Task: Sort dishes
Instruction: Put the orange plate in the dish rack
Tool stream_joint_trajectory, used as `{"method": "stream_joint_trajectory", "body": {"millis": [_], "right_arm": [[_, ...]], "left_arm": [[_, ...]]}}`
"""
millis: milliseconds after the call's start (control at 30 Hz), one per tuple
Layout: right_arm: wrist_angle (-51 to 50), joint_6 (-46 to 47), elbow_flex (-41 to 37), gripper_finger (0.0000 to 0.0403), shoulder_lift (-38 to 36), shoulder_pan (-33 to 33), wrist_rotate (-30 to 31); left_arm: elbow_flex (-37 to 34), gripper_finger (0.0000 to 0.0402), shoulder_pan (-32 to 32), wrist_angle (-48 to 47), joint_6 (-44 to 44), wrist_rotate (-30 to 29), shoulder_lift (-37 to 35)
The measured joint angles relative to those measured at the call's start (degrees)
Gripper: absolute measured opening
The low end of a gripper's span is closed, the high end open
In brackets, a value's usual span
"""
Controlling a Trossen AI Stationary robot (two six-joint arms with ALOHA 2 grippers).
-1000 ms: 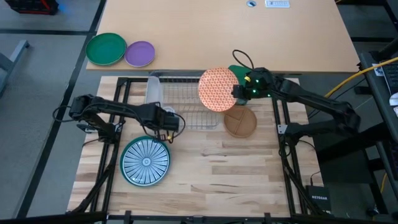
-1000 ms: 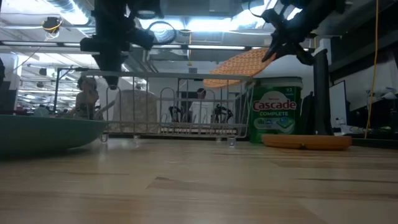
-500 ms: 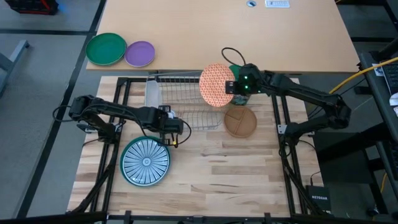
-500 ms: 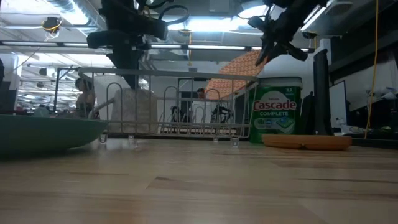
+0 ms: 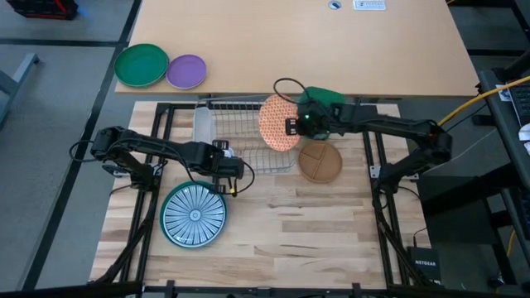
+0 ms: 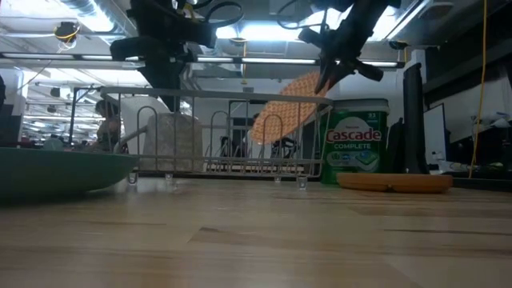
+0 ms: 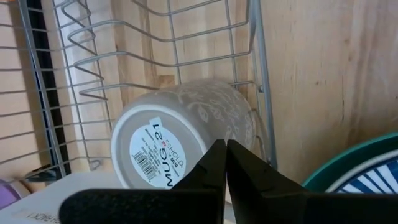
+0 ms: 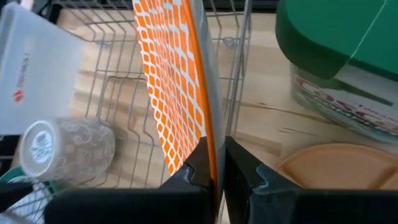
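Observation:
My right gripper (image 5: 291, 126) is shut on the orange speckled plate (image 5: 277, 122), which stands tilted over the right end of the wire dish rack (image 5: 248, 141). In the low view the plate (image 6: 284, 108) dips below the rack's top rail. My left gripper (image 5: 225, 168) is shut and empty over the rack's near edge. The teal-and-white striped plate (image 5: 194, 214) lies flat on the table near the left. The brown plate (image 5: 320, 162) lies flat to the right of the rack. My right gripper pinches the orange plate's rim (image 8: 210, 144) between its two fingers, one on each face. The fingers come down at a slant from the table's right side. The plate is tilted about halfway between flat and on edge, clear of the table. Whether its lower edge touches the rack I cannot tell.
A patterned mug (image 7: 180, 140) and a white container (image 8: 31, 74) lie in the rack's left part. A green lidded canister (image 5: 319, 98) stands just right of the rack, behind the brown plate. Plain green (image 5: 141, 64) and purple (image 5: 186, 71) plates sit on the far table.
My right gripper has gone toward the table's left edge with the orange plate and turned. The plate has tipped somewhat steeper and sunk over the rack's right end. My left gripper has shifted a little toward the near edge.

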Motion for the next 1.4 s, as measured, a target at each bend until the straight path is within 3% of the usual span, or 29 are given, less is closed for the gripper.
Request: {"method": "stream_joint_trajectory", "body": {"millis": [767,1400], "right_arm": [[-0.06,12.33,0.07,0.0017,1.09,5.61,9.37],[4.16,14.78,0.17,0.0017,5.56,5.85,9.18]], "left_arm": [[0.00,0.0001,0.00,0.17,3.41,-0.15,0.00],[0.02,0.0001,0.00,0.61,4.80,-0.15,-0.02]]}}
